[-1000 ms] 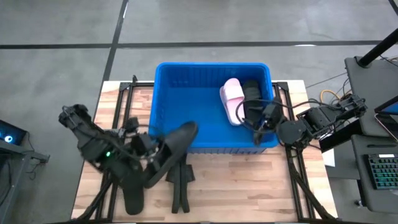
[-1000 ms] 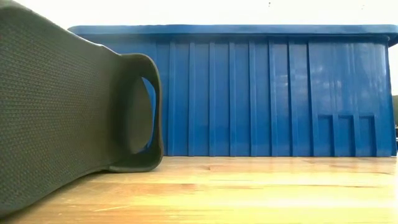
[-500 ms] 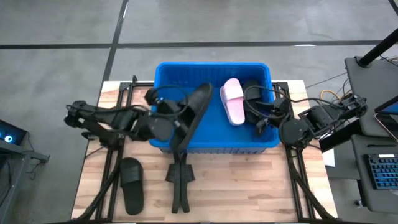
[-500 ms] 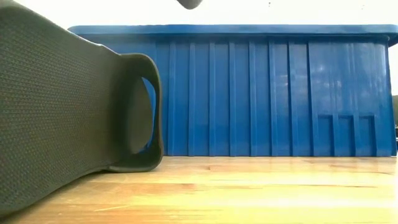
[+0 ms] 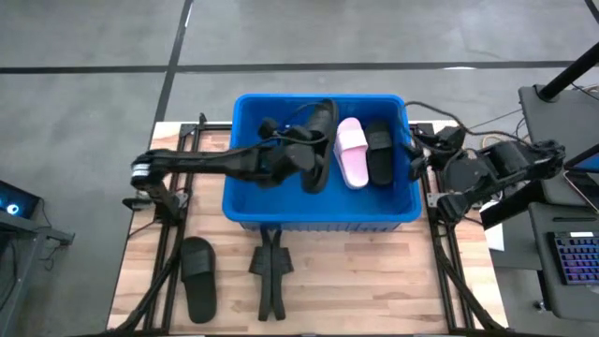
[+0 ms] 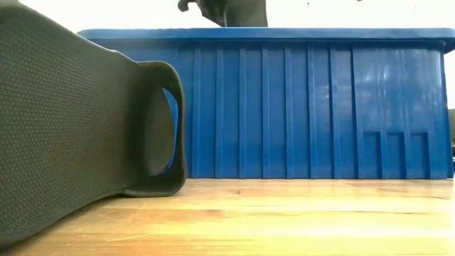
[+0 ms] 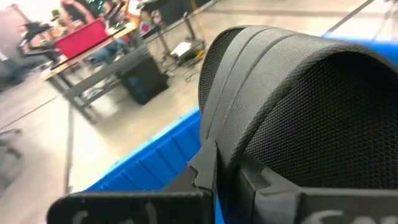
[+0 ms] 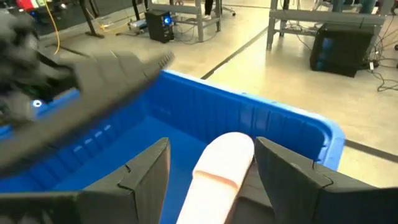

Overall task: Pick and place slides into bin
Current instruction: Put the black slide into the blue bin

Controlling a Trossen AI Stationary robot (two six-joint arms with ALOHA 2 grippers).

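The blue bin [image 5: 245, 201] stands mid-table, also seen in the low view [image 6: 298, 107]. A pink slide [image 5: 348, 154] and a black slide [image 5: 379, 152] lie side by side on its floor at the right. My left gripper [image 5: 298, 159] reaches over the bin's middle, shut on another black slide [image 5: 320, 140], whose end shows above the rim [image 6: 238, 10]. One more black slide [image 5: 198, 288] lies sole-down on the table at the near left [image 6: 71, 128]. My right gripper [image 5: 418, 157] stands open at the bin's right wall, with nothing between its fingers [image 8: 146, 171]. My left gripper pinches the wide strap [image 7: 217, 134] of the black slide at its edge between its two fingers [image 7: 204, 171]. The fingers come nearly level from the table's left side. The slide sits tilted on edge, lifted clear above the bin's inside.
A pair of black slides stands on edge, sole to sole, on the table in front of the bin's near wall. Metal frame rails [image 5: 440, 253] run along both table sides. A desk with a keyboard [image 5: 573, 267] is beyond the right edge.
My left gripper has swung from the near left of the table, over the bin's near wall, to above the bin's middle, carrying the black slide, which has turned about and stayed lifted. My right gripper has drawn back from inside the bin toward its right wall.
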